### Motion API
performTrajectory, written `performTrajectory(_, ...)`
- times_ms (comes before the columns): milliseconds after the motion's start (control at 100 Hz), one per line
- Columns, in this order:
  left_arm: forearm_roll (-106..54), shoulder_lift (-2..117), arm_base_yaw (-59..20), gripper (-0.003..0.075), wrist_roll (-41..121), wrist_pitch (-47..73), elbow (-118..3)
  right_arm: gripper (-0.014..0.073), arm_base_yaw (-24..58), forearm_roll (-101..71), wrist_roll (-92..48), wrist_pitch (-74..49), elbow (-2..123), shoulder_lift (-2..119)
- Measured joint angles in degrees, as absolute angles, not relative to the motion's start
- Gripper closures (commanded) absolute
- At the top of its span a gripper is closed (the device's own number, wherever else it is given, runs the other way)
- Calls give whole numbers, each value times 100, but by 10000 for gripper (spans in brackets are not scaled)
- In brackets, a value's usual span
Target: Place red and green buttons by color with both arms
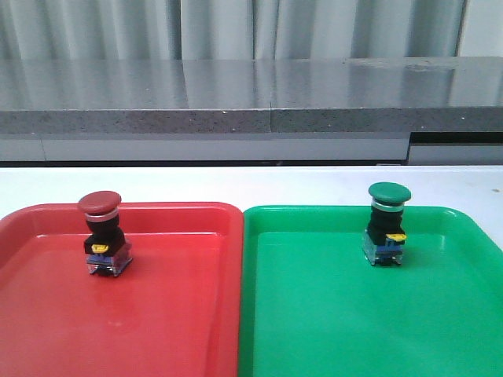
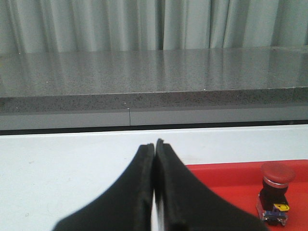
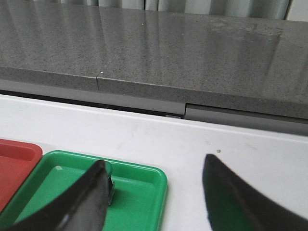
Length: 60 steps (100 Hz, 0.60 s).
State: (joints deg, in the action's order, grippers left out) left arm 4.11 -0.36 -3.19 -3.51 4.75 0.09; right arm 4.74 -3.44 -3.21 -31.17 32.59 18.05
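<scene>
The red button (image 1: 102,236), dark red cap, black body, yellow tab, stands upright in the red tray (image 1: 173,314) near its far left. The green button (image 1: 387,224) stands upright in the green tray (image 1: 338,314) near its far edge. Neither arm shows in the front view. In the left wrist view my left gripper (image 2: 155,144) is shut and empty over the white table, left of the red tray (image 2: 226,173); the red button (image 2: 275,198) stands to its right. My right gripper (image 3: 154,166) is open and empty; the green button (image 3: 110,185) is mostly hidden behind one finger (image 3: 89,197).
The white table (image 1: 251,184) runs behind the two trays, which lie side by side. A grey stone ledge (image 1: 251,98) and curtains stand at the back. The right gripper hangs short of the green tray's (image 3: 144,202) far right corner.
</scene>
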Motion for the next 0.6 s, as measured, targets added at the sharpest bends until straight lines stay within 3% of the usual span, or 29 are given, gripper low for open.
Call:
performTrajectory(210, 411, -36, -319, 739, -351, 475, 9, 664, 474, -344, -321, -3126, 3255, 1805)
performTrajectory(600, 411, -36, -319, 739, -351, 475, 9, 662, 474, -344, -321, -3126, 3255, 1805)
